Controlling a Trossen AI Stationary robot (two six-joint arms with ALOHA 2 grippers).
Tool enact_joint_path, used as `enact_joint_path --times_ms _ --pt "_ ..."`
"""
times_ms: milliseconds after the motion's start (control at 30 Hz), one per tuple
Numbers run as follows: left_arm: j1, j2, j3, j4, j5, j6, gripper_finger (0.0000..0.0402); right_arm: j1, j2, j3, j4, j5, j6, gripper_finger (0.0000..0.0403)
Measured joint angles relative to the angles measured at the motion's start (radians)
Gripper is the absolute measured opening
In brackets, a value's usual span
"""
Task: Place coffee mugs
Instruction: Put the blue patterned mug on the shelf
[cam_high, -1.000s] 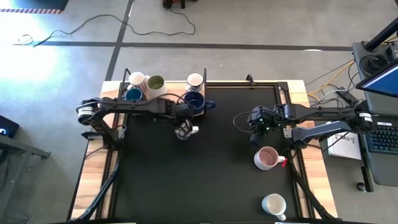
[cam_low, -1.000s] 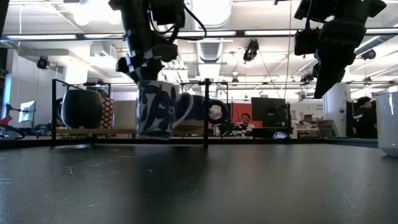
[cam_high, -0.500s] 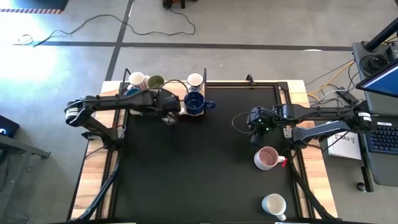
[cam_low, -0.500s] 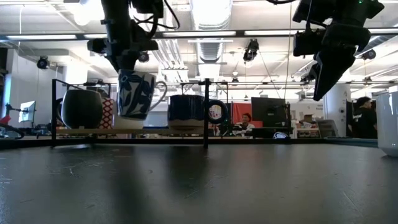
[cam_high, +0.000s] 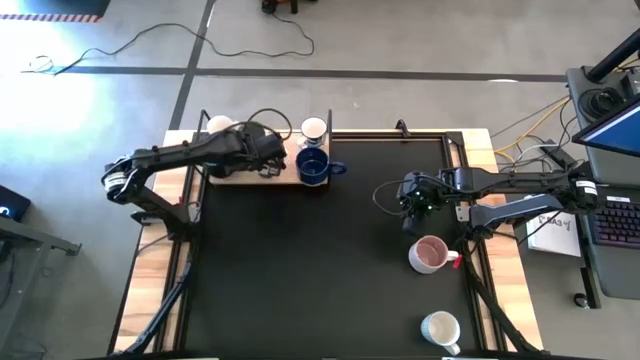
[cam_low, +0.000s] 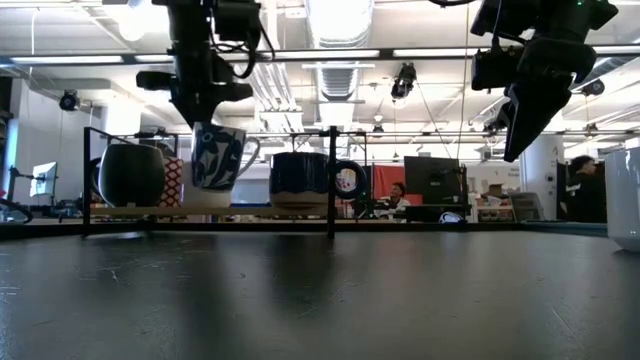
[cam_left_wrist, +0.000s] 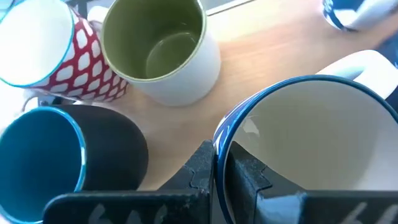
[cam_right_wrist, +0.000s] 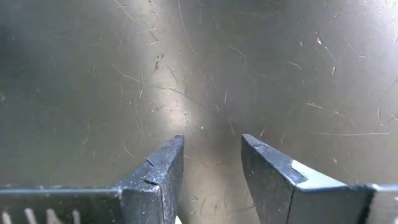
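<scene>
A: What differs from a second ago?

B: The left gripper was out over the black mat with the blue-patterned mug; now it has carried that mug back toward twelve o'clock, over the wooden shelf at the far edge. The right side has not moved.

A: And the grip?

B: Its fingers are clamped on the mug's rim, one inside and one outside, as the left wrist view shows. The mug hangs slightly tilted, just above the shelf, handle toward three o'clock in the low view.

A: How does the left arm lie?

B: Stretched from nine o'clock toward the shelf, elbow bent, wrist pointing down.

A: The right gripper?

B: Hovering above bare mat at about three o'clock, fingers apart and empty.

A: The other mugs, near to far?

B: A white mug at five o'clock, the pink mug at four o'clock beside the right arm. On the shelf, a dark blue mug, a white one behind it, and by the carried mug an olive-lined mug, a red-patterned mug and a dark mug with blue inside
</scene>
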Motion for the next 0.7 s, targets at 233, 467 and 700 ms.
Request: enact_joint_path --times_ms 233,467,700 --pt "0.059 0.001 -0.059 0.125 0.006 -0.067 0.0008 0.000 0.000 0.000 0.000 0.000 0.000 0.0146" --pt "0.116 0.001 -0.076 0.249 0.031 -0.068 0.0008 0.000 0.000 0.000 0.000 0.000 0.000 0.0146" --pt "0.170 0.022 -0.076 0.266 0.090 -0.060 0.0008 0.000 0.000 0.000 0.000 0.000 0.000 0.0146"
